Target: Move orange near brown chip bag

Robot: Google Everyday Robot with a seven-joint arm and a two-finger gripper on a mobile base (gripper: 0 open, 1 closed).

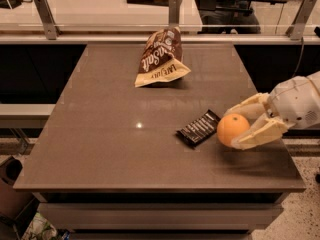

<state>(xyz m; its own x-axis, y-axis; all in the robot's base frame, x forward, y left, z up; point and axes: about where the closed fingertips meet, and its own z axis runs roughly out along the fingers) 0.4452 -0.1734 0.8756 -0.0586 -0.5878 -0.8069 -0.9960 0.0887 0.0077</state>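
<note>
The orange [233,129] is round and bright, at the right side of the brown table [100,134]. My gripper [231,129] reaches in from the right edge with its two cream fingers [260,133] closed above and below the orange, holding it just over the tabletop. The brown chip bag [160,59], dark brown with white lettering and a cream-yellow end, lies at the far middle of the table, well apart from the orange.
A flat black wrapped bar [199,128] lies on the table just left of the orange. A glass barrier with metal posts [174,9] runs along the table's far edge. The table's right edge is under my arm [300,101].
</note>
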